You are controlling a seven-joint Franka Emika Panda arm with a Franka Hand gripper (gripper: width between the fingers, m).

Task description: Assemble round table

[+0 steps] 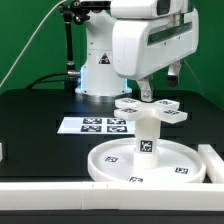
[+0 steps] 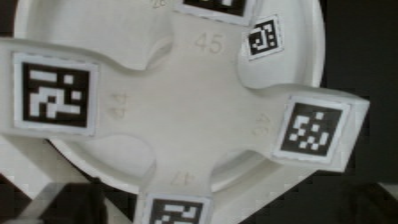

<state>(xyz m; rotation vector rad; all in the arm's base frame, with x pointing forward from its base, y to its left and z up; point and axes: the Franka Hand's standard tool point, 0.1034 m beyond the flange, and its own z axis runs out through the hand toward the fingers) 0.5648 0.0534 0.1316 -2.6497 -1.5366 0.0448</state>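
The round table stands put together near the front of the exterior view. Its large rimmed disc [image 1: 120, 163] lies flat, the short thick leg [image 1: 147, 138] stands upright on it, and the cross-shaped base [image 1: 150, 108] sits on top of the leg. My gripper [image 1: 150, 93] hangs just above the cross, open, with nothing between its fingers. The wrist view looks straight down on the cross-shaped base [image 2: 187, 95], whose tagged arms spread over the disc [image 2: 107, 165] beneath. My fingertips show at the bottom corners of the wrist view.
The marker board [image 1: 100, 125] lies flat behind the disc. A white straight-edged border frame [image 1: 60, 190] runs along the front and up the exterior view's right side [image 1: 212, 160]. The robot's base [image 1: 95, 70] stands at the back.
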